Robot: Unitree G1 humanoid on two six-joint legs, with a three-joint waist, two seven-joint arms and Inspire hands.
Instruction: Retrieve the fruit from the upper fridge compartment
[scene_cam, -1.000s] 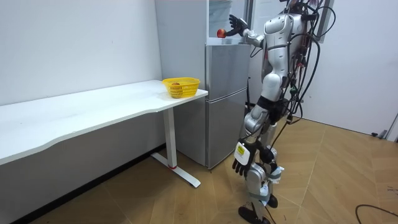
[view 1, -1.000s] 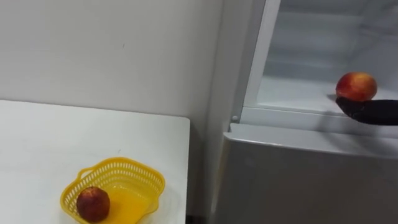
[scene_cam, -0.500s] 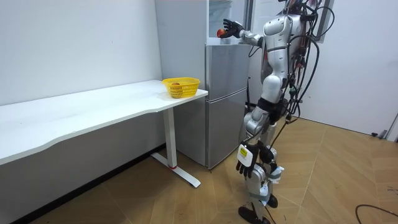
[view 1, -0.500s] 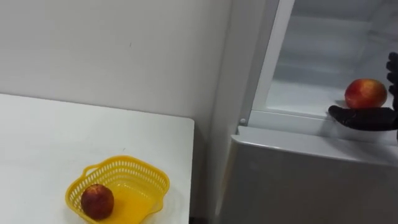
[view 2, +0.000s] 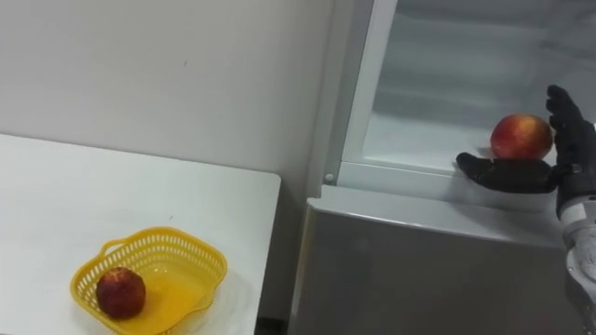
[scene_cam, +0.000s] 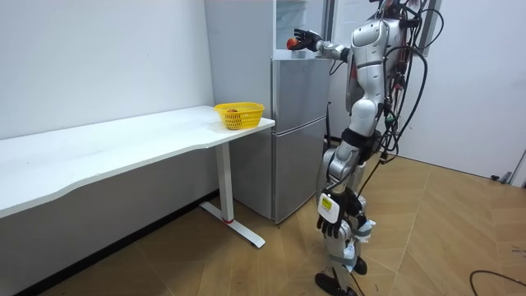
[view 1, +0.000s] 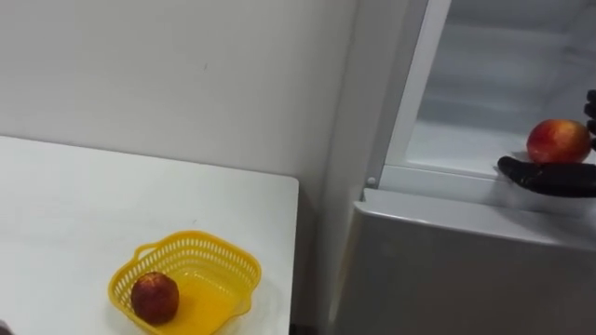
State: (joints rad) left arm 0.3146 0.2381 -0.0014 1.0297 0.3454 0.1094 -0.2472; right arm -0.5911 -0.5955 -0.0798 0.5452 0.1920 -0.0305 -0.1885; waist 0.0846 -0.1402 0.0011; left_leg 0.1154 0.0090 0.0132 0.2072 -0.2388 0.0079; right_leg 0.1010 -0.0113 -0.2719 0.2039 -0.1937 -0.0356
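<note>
Fruit (view 2: 520, 137), red-yellow, sits at the front edge of the upper fridge compartment (view 2: 419, 130), door open. Our right hand (view 2: 533, 175) is cupped round it: thumb lying across in front and under, fingers (view 2: 568, 121) rising at its right side. We can't tell whether the fruit rests on the shelf or only on the hand. The lower fridge door (view 2: 419, 270) is closed. Just left of the fridge is a white table (view 2: 74, 195) against the wall (view 2: 168, 65). Near its corner is a yellow basket (view 2: 177, 240) with a second fruit (view 2: 120, 292), dark red, inside at its left end. In the room view we stand upright facing the fridge, right arm raised. The left hand (scene_cam: 330, 224) hangs by the thigh; it is open, and any print there is too small to read.
</note>
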